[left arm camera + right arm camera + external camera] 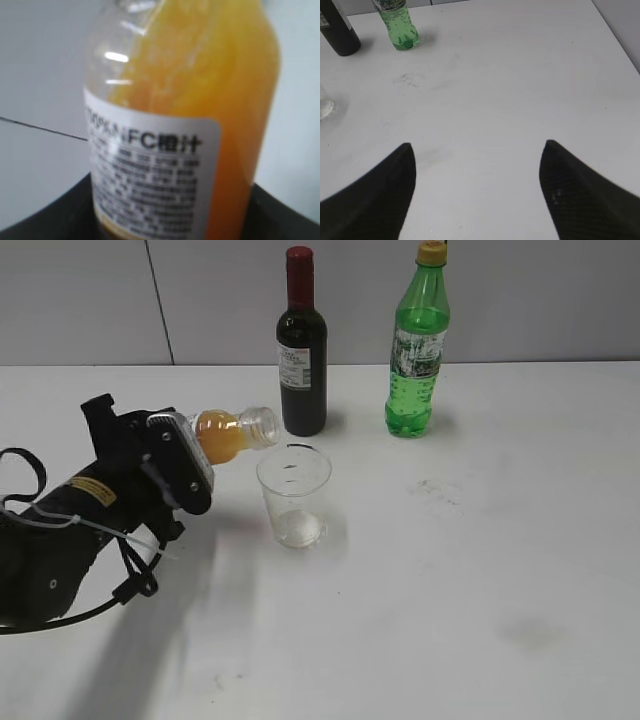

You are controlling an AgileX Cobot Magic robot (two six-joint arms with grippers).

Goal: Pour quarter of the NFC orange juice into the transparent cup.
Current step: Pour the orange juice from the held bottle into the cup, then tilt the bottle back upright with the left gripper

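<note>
My left gripper [185, 465] is shut on the NFC orange juice bottle [232, 433] and holds it tipped almost on its side, above the table. Its capless neck points right, just up and left of the rim of the transparent cup [293, 495]. The cup stands upright on the white table and looks empty. In the left wrist view the bottle [190, 100] fills the frame, with juice along one side and the white-and-black label facing the camera. My right gripper [477, 150] is open and empty over bare table. It does not show in the exterior view.
A dark wine bottle [301, 345] stands just behind the cup. A green soda bottle [417, 345] stands further right at the back. Both also show at the top left of the right wrist view, the wine bottle [339, 27] and the soda bottle [399, 25].
</note>
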